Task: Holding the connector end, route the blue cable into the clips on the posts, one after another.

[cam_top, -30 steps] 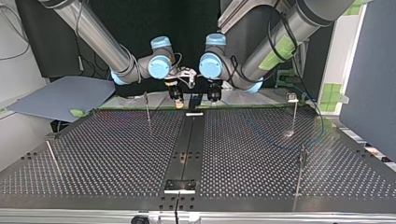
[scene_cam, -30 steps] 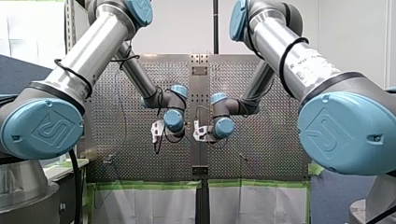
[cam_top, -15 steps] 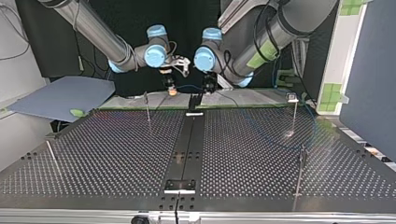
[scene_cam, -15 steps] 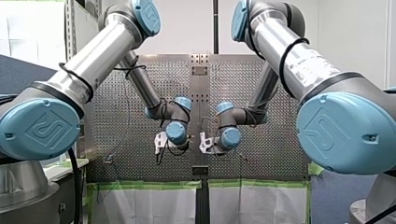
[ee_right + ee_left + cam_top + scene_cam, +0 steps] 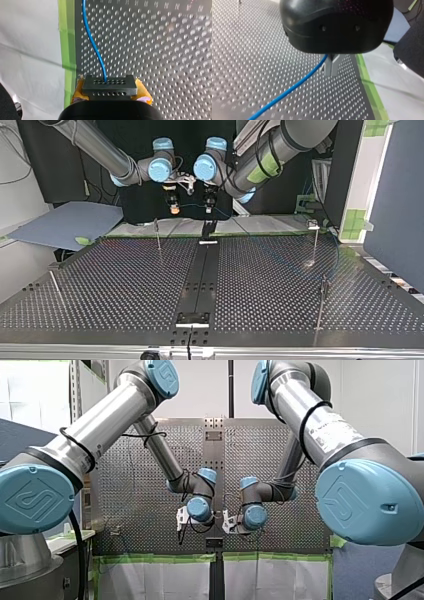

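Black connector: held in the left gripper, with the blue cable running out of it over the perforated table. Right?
No: the right gripper, between its yellow pads, holds the black connector, as the right wrist view shows. The blue cable does run out of it over the perforated table.

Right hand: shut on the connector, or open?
Shut on it. In the right wrist view the right hand presses its yellow pads on both sides of the black connector, with the blue cable running out of it.
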`<state>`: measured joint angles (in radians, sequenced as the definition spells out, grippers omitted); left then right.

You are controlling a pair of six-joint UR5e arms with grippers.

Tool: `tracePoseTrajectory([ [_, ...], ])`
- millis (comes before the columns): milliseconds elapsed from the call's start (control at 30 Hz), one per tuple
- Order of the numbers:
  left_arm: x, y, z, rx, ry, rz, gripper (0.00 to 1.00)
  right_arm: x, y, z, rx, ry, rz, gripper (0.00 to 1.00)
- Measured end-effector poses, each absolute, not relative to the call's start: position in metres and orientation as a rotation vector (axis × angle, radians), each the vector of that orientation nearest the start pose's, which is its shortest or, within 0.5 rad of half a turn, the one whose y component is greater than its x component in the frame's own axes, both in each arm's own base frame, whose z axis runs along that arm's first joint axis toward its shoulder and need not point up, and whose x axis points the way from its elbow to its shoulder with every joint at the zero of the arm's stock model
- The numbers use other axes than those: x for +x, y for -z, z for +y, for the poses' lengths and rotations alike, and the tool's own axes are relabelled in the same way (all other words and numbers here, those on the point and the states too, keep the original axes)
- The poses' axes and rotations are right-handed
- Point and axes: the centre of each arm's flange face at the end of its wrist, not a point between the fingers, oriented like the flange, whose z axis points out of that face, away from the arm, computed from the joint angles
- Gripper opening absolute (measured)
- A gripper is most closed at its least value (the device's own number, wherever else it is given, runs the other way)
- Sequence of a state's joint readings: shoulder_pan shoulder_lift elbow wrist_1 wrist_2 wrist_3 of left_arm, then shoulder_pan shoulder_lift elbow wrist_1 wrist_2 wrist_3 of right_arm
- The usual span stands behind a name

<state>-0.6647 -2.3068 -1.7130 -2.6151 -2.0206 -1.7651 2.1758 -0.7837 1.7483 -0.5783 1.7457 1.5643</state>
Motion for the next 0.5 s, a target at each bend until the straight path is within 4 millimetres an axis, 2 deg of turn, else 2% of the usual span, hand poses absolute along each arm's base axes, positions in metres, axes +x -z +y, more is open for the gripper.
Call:
tracePoseTrajectory([
  [200, 0.392, -0.029, -0.444, 0.172, 0.181, 1.884, 0.0, 0.406, -0.018, -0.408, 1.807, -1.233, -1.15, 0.0],
  [300, 0.384, -0.019, -0.452, 0.173, 0.205, 1.879, 0.0, 0.397, -0.015, -0.405, 1.795, -1.233, -1.161, 0.0],
  [500, 0.382, -0.015, -0.459, 0.159, 0.237, 1.853, 0.0, 0.378, -0.003, -0.395, 1.817, -1.219, -1.187, 0.0],
])
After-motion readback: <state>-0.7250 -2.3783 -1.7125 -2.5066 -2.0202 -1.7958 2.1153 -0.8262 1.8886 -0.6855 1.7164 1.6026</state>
